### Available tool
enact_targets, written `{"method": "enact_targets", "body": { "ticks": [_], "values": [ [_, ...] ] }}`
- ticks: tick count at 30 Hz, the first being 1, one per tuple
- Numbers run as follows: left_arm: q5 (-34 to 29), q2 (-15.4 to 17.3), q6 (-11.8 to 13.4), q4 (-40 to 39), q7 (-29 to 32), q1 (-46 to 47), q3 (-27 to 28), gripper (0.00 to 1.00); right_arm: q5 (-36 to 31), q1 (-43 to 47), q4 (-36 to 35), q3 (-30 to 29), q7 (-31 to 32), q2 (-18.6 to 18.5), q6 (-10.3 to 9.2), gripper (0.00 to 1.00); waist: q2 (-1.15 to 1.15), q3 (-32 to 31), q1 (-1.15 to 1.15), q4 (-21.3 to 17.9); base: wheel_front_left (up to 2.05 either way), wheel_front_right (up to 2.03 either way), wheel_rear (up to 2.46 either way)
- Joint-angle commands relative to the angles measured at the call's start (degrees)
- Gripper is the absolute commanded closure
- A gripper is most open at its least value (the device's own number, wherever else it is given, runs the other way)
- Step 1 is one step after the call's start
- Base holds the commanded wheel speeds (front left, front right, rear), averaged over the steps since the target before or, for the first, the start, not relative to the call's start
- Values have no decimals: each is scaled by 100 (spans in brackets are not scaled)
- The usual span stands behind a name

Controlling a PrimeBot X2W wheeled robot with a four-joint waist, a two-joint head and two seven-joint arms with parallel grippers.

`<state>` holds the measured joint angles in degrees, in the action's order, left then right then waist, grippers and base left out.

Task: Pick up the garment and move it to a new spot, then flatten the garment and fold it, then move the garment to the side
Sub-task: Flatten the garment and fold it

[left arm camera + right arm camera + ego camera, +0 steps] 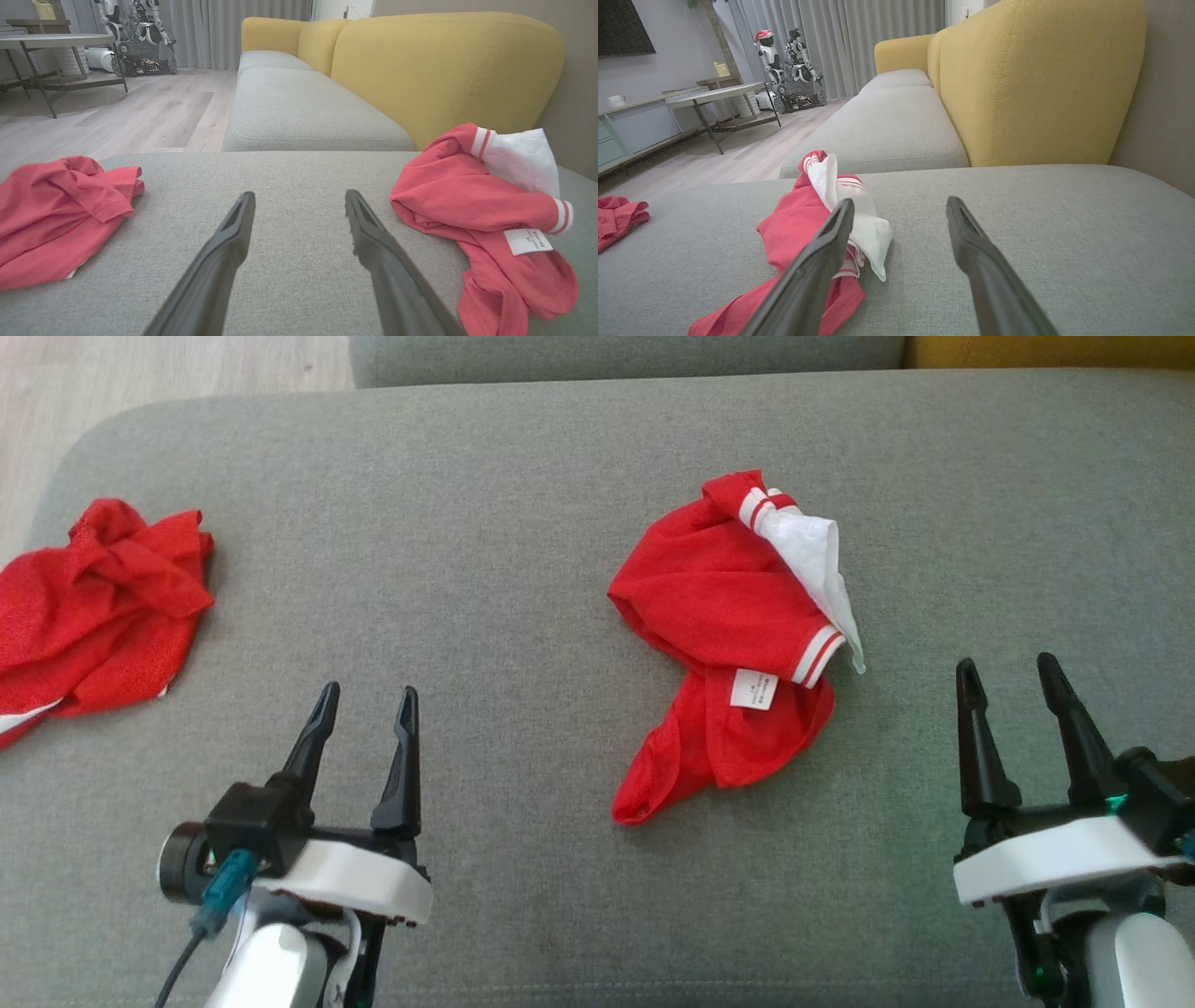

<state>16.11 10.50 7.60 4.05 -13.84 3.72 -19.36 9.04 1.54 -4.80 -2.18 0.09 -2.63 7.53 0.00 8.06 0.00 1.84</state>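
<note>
Apparently nothing is done yet: the garment [719,607] lies crumpled on the seat [485,551], between the left fingers [401,765] and the right fingers [976,747], nearer the right. Both pairs stand wide and empty; every step remains.

Crumpled red garment [719,607], white striped trim, heaped on grey cushion [523,476]

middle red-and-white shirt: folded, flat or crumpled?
Crumpled. The shirt lies bunched on the cushion, its white part flipped out, its label showing and its edges twisted, not laid flat.
</note>
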Motion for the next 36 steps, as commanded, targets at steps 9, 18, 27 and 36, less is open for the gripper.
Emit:
{"method": "enact_targets", "body": {
  "ticks": [9, 18, 27, 36],
  "values": [
    [-54, 118, 62, -224, -1, 146, 176, 0, 94, -129, -181, 128, 19, -25, -4, 0, 0, 7, 0, 12, 0, 0, 0],
    [-44, 133, 72, -242, 11, 191, 121, 0, 94, -169, -159, 168, 27, -25, -4, 0, 0, 52, 0, 6, 0, 0, 0],
    [-23, 129, 81, -244, 10, 268, 65, 0, 48, -311, 109, 428, 148, -25, -4, 0, 0, 143, 0, 27, 0, 0, 0],
    [-28, 15, -14, -154, -21, 573, -80, 0, 56, -1110, 1396, 1219, 157, -37, -4, 0, 0, 440, 0, 306, 0, 0, 0]
  ]
}}
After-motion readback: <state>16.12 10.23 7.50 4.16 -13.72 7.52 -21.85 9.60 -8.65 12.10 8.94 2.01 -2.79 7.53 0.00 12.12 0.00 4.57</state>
